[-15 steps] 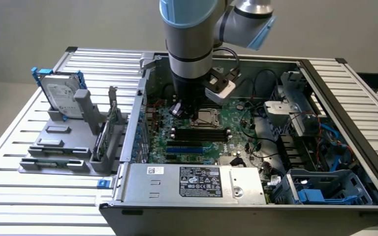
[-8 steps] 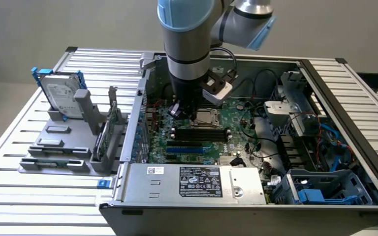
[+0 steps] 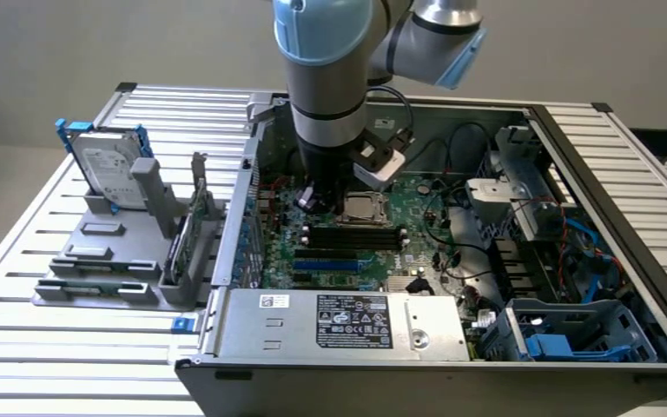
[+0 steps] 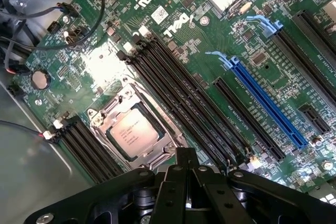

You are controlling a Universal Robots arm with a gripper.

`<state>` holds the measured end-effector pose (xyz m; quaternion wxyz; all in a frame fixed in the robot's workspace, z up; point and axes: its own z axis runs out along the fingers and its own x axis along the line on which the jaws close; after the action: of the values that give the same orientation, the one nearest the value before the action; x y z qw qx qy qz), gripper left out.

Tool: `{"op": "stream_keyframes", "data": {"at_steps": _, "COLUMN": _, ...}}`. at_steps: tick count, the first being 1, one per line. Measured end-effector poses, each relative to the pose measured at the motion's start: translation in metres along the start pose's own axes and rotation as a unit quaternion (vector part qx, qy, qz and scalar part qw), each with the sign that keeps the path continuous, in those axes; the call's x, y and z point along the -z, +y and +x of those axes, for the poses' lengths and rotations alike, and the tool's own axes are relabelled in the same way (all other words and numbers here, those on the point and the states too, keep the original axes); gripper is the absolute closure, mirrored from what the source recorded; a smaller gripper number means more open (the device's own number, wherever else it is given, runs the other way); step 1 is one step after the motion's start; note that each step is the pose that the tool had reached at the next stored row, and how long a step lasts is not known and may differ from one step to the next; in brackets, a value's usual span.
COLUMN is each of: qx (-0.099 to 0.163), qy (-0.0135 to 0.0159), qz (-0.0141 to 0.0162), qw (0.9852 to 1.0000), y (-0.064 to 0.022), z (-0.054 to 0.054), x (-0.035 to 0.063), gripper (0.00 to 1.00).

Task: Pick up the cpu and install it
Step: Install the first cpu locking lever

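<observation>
The cpu [image 4: 134,129] already sits in its motherboard socket [image 4: 100,121] (retention frame around it), so the install step looks finished; the pincer [image 4: 184,174], clenched and empty, hovers just beside it, needing only a clean retreat
</observation>
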<state>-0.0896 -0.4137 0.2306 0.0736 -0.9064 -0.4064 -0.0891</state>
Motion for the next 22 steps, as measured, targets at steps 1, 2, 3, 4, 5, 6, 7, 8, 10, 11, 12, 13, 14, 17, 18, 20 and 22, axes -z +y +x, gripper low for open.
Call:
{"op": "stream_keyframes", "data": {"at_steps": 1, "qx": 0.000, "qy": 0.0000, "qz": 0.0001, "qw": 1.0000, "y": -0.0001, "z": 0.000, "x": -0.0008, "gripper": 0.89}}
{"op": "stream_keyframes", "data": {"at_steps": 2, "qx": 0.000, "qy": 0.0000, "qz": 0.0002, "qw": 1.0000, "y": -0.0002, "z": -0.001, "x": -0.0017, "gripper": 0.89}}
{"op": "stream_keyframes", "data": {"at_steps": 3, "qx": 0.000, "qy": 0.0001, "qz": 0.0002, "qw": 1.0000, "y": -0.0002, "z": -0.001, "x": -0.0027, "gripper": 0.89}}
{"op": "stream_keyframes", "data": {"at_steps": 4, "qx": 0.000, "qy": 0.0002, "qz": 0.0002, "qw": 1.0000, "y": -0.0003, "z": -0.001, "x": -0.0037, "gripper": 0.89}}
{"op": "stream_keyframes", "data": {"at_steps": 5, "qx": 0.000, "qy": 0.0003, "qz": 0.0002, "qw": 1.0000, "y": -0.0003, "z": -0.002, "x": -0.0046, "gripper": 0.89}}
{"op": "stream_keyframes", "data": {"at_steps": 6, "qx": 0.000, "qy": 0.0003, "qz": 0.0002, "qw": 1.0000, "y": -0.0005, "z": -0.002, "x": -0.0055, "gripper": 0.89}}
{"op": "stream_keyframes", "data": {"at_steps": 7, "qx": 0.000, "qy": 0.0004, "qz": 0.0003, "qw": 1.0000, "y": -0.0007, "z": -0.002, "x": -0.0064, "gripper": 0.89}}
{"op": "stream_keyframes", "data": {"at_steps": 8, "qx": 0.000, "qy": 0.0004, "qz": 0.0003, "qw": 1.0000, "y": -0.0009, "z": -0.003, "x": -0.0073, "gripper": 0.89}}
{"op": "stream_keyframes", "data": {"at_steps": 10, "qx": 0.000, "qy": 0.0004, "qz": 0.0003, "qw": 1.0000, "y": -0.0016, "z": -0.004, "x": -0.0090, "gripper": 0.89}}
{"op": "stream_keyframes", "data": {"at_steps": 11, "qx": 0.000, "qy": 0.0004, "qz": 0.0004, "qw": 1.0000, "y": -0.0020, "z": -0.004, "x": -0.0099, "gripper": 0.89}}
{"op": "stream_keyframes", "data": {"at_steps": 12, "qx": 0.000, "qy": 0.0004, "qz": 0.0004, "qw": 1.0000, "y": -0.0023, "z": -0.005, "x": -0.0107, "gripper": 0.89}}
{"op": "stream_keyframes", "data": {"at_steps": 13, "qx": 0.000, "qy": 0.0004, "qz": 0.0004, "qw": 1.0000, "y": -0.0026, "z": -0.005, "x": -0.0115, "gripper": 0.89}}
{"op": "stream_keyframes", "data": {"at_steps": 14, "qx": 0.000, "qy": 0.0004, "qz": 0.0004, "qw": 1.0000, "y": -0.0027, "z": -0.006, "x": -0.0122, "gripper": 0.89}}
{"op": "stream_keyframes", "data": {"at_steps": 17, "qx": 0.000, "qy": 0.0005, "qz": 0.0005, "qw": 1.0000, "y": -0.0033, "z": -0.006, "x": -0.0147, "gripper": 0.89}}
{"op": "stream_keyframes", "data": {"at_steps": 18, "qx": 0.000, "qy": 0.0006, "qz": 0.0005, "qw": 1.0000, "y": -0.0036, "z": -0.007, "x": -0.0155, "gripper": 0.89}}
{"op": "stream_keyframes", "data": {"at_steps": 20, "qx": 0.000, "qy": 0.0007, "qz": 0.0006, "qw": 1.0000, "y": -0.0041, "z": -0.007, "x": -0.0169, "gripper": 0.89}}
{"op": "stream_keyframes", "data": {"at_steps": 22, "qx": 0.000, "qy": 0.0008, "qz": 0.0008, "qw": 1.0000, "y": -0.0047, "z": -0.007, "x": -0.0183, "gripper": 0.89}}
